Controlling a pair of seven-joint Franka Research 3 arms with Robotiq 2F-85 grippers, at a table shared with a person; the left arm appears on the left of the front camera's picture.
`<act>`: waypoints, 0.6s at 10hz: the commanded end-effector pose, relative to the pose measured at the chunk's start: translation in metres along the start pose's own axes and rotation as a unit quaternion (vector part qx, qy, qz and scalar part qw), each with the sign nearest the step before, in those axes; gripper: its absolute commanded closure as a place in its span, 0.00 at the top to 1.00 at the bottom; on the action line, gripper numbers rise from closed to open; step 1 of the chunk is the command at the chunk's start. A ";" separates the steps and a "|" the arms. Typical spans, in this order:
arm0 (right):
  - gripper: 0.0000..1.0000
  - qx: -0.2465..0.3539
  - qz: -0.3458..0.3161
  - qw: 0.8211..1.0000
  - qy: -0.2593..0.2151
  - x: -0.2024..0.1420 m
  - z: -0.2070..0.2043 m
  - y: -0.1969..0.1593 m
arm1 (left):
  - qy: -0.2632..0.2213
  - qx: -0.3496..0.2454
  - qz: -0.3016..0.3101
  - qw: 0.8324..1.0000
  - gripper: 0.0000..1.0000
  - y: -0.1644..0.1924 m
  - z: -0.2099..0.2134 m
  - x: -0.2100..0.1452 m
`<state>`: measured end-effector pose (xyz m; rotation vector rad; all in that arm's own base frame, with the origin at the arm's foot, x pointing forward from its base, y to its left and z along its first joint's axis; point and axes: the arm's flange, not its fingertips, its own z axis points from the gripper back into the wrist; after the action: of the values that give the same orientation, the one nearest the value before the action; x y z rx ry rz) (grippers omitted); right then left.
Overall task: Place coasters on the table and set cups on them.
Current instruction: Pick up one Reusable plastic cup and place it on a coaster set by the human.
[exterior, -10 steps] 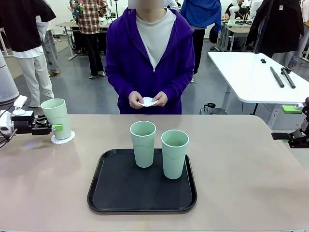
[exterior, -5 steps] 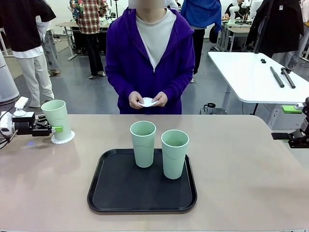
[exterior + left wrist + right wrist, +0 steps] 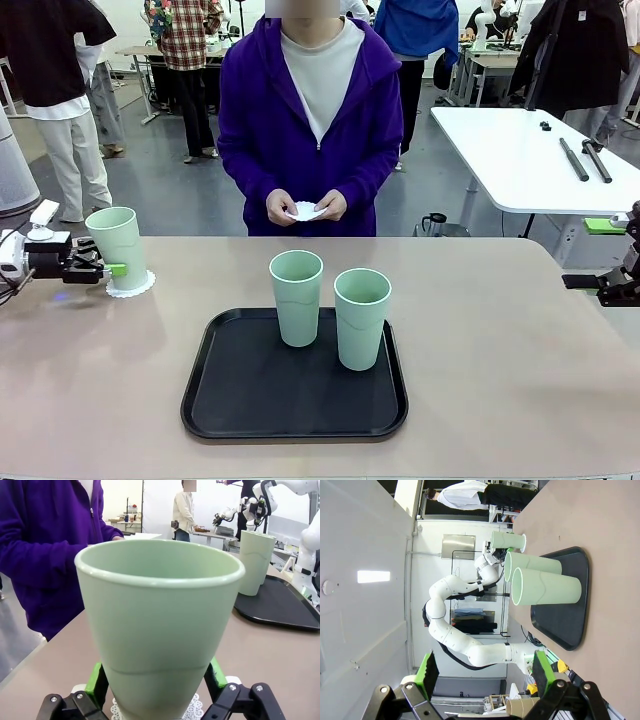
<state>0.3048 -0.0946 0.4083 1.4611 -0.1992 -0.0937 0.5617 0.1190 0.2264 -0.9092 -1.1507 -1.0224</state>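
Where the cup (image 3: 160, 630) stands, it hides most of its coaster (image 3: 192, 711).

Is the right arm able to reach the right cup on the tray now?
Probably yes: the right gripper is open and empty, and bare table lies between it and that cup, which stands free on the tray.

A fixed front camera looks across the table (image 3: 520, 330) at the standing person (image 3: 312, 120), while the left wrist camera sits close behind a cup (image 3: 160, 625) and the right wrist camera, rolled sideways, shares the distant tray (image 3: 570, 600).
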 end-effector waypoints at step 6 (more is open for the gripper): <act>1.00 0.005 0.007 1.000 -0.001 0.001 0.000 -0.001 | 0.089 -0.012 -0.005 0.996 1.00 -0.003 0.014 0.014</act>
<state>0.3048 -0.0946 0.4083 1.4611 -0.1992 -0.0937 0.5592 0.1303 0.2355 -0.8262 -1.0430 -1.1008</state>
